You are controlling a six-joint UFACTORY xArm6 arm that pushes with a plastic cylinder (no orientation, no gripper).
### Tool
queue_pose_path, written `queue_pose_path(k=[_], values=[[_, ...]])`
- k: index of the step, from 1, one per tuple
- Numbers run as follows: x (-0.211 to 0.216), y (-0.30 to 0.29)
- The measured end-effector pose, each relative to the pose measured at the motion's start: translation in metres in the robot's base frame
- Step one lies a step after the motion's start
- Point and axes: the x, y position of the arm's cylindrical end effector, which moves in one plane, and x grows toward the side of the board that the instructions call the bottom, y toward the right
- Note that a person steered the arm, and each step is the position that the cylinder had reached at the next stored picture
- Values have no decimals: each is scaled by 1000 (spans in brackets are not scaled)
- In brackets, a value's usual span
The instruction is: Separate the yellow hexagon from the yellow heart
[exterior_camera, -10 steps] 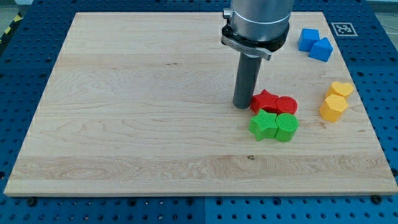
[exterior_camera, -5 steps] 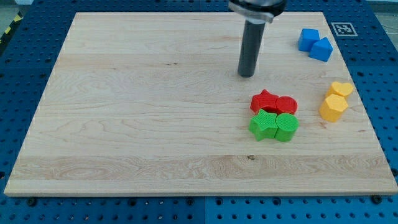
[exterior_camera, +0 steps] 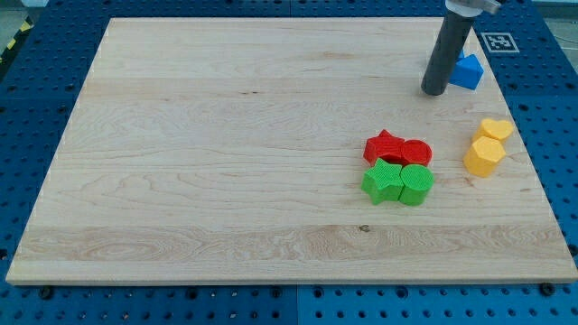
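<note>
so my tip [exterior_camera: 434,93], just a bare rod with no jaws, sits far-left of the touching yellow heart [exterior_camera: 496,128] and yellow hexagon [exterior_camera: 484,156], hexagon nearer us.

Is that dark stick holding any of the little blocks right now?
No. It has no claw; my tip rests on the bare wooden board, beside the blue blocks, gripping nothing.

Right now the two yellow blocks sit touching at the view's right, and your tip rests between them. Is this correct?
Not quite. The yellow heart and yellow hexagon do touch at the view's right, but the camera view shows my tip above them, beside the blue blocks, not between them.
</note>
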Motion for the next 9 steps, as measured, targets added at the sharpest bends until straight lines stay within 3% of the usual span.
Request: queue_pose_path(k=[4,6,7,9], values=[[32,77],[96,121],[147,118],[150,51]])
